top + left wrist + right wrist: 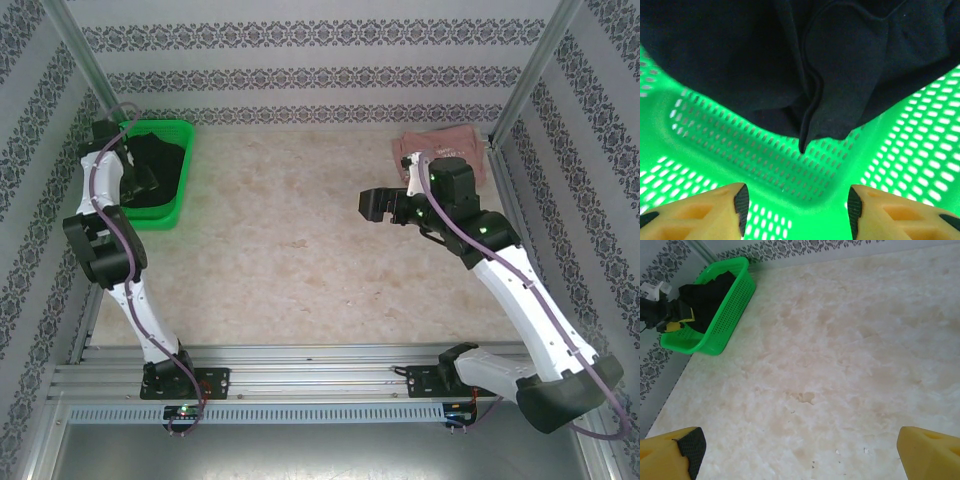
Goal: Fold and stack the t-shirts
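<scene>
**Left claw poised over the black tee in the basket, right claw waiting wide open**

The left claw (pixel 797 205) hangs inside the green mesh basket (pixel 765 160), its yellow jaws part-open and empty. It seems lined up to pinch the drooping fold of the black t-shirt (pixel 790 60), a soft matte cloth heaped against the stiff perforated plastic. The right claw (pixel 372 205) hovers fully spread and empty over the bare marbled surface (pixel 290 250), likely kept clear for folding. The pink t-shirt (pixel 445 150) lies folded flat at the far right corner.
</scene>
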You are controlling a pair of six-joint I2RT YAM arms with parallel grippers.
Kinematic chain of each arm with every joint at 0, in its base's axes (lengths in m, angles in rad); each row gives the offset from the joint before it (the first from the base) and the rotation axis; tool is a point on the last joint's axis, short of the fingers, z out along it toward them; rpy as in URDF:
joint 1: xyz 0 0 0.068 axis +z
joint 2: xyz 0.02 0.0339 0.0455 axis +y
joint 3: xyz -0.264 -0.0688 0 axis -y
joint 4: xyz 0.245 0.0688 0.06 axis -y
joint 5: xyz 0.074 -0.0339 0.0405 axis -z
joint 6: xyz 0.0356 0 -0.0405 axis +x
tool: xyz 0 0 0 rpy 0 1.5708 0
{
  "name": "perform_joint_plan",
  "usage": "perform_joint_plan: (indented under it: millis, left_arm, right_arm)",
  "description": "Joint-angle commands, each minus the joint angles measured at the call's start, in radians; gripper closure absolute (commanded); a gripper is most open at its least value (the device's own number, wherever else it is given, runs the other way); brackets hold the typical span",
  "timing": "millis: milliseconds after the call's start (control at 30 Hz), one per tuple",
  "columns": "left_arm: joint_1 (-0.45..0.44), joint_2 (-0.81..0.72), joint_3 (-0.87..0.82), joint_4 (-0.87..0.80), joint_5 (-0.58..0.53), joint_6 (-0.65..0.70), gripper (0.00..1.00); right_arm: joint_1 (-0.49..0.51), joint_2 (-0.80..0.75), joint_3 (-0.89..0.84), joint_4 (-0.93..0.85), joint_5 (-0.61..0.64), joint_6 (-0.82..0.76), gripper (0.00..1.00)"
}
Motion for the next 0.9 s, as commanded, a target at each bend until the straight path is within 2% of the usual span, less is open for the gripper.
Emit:
perform_joint_plan:
  millis: [0, 100, 267, 400, 533, 633, 733, 867]
  left_arm:
    - [0.02, 0.029, -0.003, 0.085, 0.082, -0.017, 0.47]
    - [0.024, 0.067, -0.011, 0.118, 0.104, -0.035, 0.5]
    - [0.026, 0.058, -0.118, 0.314, 0.17, -0.121, 0.51]
    - [0.026, 0.117, -0.074, 0.303, 0.158, -0.145, 0.53]
    - [0.028, 0.137, -0.061, 0.305, 0.113, -0.162, 0.58]
    - [0.027, 0.147, -0.057, 0.324, 0.121, -0.176, 0.63]
    - [0.026, 0.154, -0.046, 0.329, 0.124, -0.182, 0.72]
    - [0.027, 0.141, -0.047, 0.344, 0.131, -0.182, 0.93]
  right_arm:
    - [0.018, 0.031, 0.028, 0.015, -0.042, 0.036, 0.02]
    - [0.032, 0.064, 0.037, 0.036, -0.054, 0.05, 0.02]
    - [0.085, 0.153, 0.105, 0.034, -0.06, 0.046, 0.02]
    - [0.145, 0.229, 0.183, 0.014, -0.044, 0.031, 0.02]
    - [0.21, 0.287, 0.26, -0.018, -0.024, -0.002, 0.02]
    - [0.237, 0.315, 0.288, -0.024, -0.023, -0.003, 0.02]
    - [0.249, 0.326, 0.298, -0.017, -0.027, 0.004, 0.02]
    - [0.255, 0.327, 0.302, -0.014, -0.017, 0.001, 0.02]
